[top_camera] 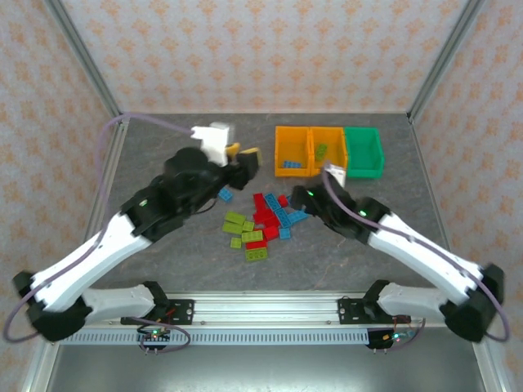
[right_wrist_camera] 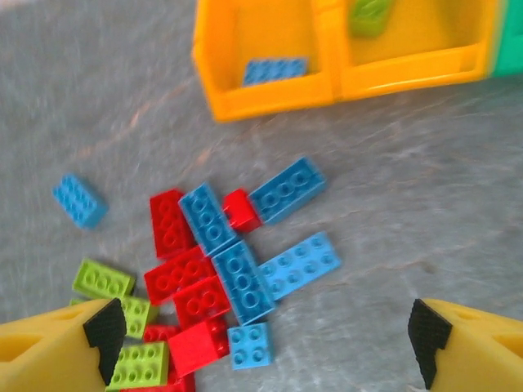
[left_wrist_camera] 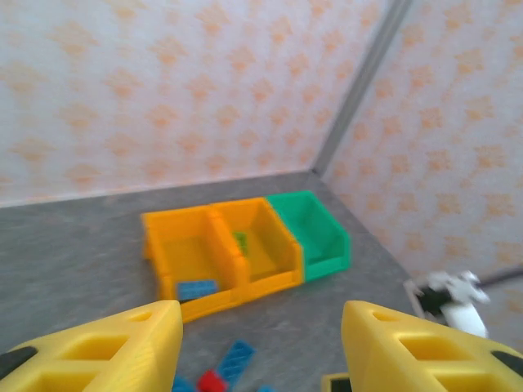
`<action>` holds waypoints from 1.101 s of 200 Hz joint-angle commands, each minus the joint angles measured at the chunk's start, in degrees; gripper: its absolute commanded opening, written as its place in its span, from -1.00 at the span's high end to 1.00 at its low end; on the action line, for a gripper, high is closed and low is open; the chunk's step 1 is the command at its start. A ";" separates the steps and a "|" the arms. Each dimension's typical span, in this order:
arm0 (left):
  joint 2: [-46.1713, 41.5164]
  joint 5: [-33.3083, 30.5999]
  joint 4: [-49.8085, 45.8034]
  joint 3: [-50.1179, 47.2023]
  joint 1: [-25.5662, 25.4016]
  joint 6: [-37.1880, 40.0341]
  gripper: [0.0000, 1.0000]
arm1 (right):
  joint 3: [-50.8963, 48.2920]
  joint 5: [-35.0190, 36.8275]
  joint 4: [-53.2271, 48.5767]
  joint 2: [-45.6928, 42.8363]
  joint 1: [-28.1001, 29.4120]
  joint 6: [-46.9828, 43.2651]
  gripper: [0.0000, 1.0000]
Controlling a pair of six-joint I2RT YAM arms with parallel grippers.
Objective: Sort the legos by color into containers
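Right gripper (right_wrist_camera: 265,347), jaws spread and empty, hangs at the right edge of the legos (right_wrist_camera: 216,269) on the table (right_wrist_camera: 458,212), nearer them than the left gripper (left_wrist_camera: 261,347), also spread. Central blue brick (right_wrist_camera: 243,282) lies diagonal to the closing line; containers (right_wrist_camera: 270,102) stand beyond.

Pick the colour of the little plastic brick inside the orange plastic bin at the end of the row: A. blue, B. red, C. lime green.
A: a small blue studded plastic brick lies in the end orange rectangular plastic bin; the lime green brick is in the middle orange bin.
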 commanded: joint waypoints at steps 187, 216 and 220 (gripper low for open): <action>-21.82 -19.64 -31.11 -17.73 1.28 5.03 -1.00 | 28.83 -1.14 -2.56 47.50 4.79 -3.85 -0.38; -22.25 -16.18 -30.00 -18.07 1.23 6.88 -1.00 | 27.02 -3.26 -0.53 47.98 5.02 -3.12 -0.32; -22.26 -16.08 -29.91 -18.20 1.27 7.01 -1.00 | 27.29 -3.53 -0.40 48.26 5.05 -3.28 -0.27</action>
